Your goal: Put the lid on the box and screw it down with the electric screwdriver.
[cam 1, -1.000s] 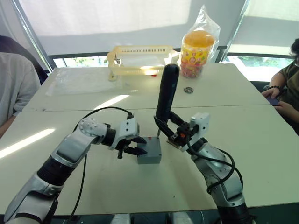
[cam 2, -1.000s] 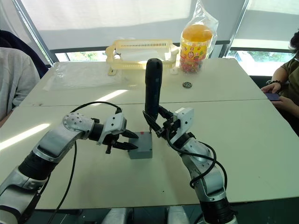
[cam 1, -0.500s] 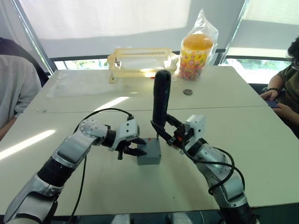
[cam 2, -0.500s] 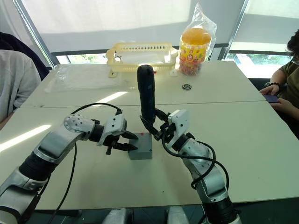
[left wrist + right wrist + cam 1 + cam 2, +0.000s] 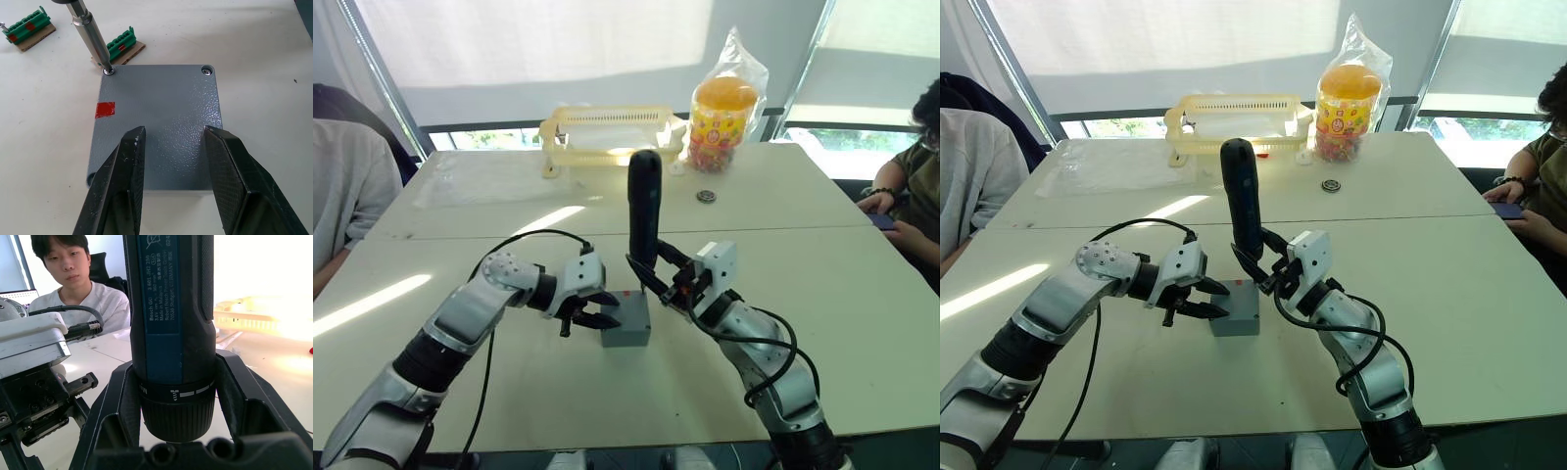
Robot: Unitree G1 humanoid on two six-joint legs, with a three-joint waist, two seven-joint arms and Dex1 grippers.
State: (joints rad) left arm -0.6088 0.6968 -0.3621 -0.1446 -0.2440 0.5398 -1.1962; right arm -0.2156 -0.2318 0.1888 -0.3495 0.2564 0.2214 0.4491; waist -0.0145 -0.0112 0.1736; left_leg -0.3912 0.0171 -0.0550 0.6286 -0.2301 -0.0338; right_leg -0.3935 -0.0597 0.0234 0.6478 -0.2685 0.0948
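The grey box (image 5: 627, 331) stands on the table's middle with the lid (image 5: 161, 112) lying flat on it; a red mark (image 5: 105, 109) is on the lid. My right gripper (image 5: 658, 281) is shut on the black electric screwdriver (image 5: 644, 208), held nearly upright. Its metal bit (image 5: 92, 38) rests with its tip on a screw at one lid corner. Another corner holds a second screw (image 5: 207, 71). My left gripper (image 5: 175, 132) is open, its fingers (image 5: 128, 166) spread over the lid's left half.
Two green terminal pieces (image 5: 122, 44) lie on the table just right of the box. At the far edge stand a yellow slotted basket (image 5: 607, 125) and a bagged candy jar (image 5: 725, 110), with a small round part (image 5: 706, 196) nearby. People sit at both table sides.
My right gripper has carried the screwdriver leftward, towards the box, and stood it more upright. The left gripper and the box have stayed put.
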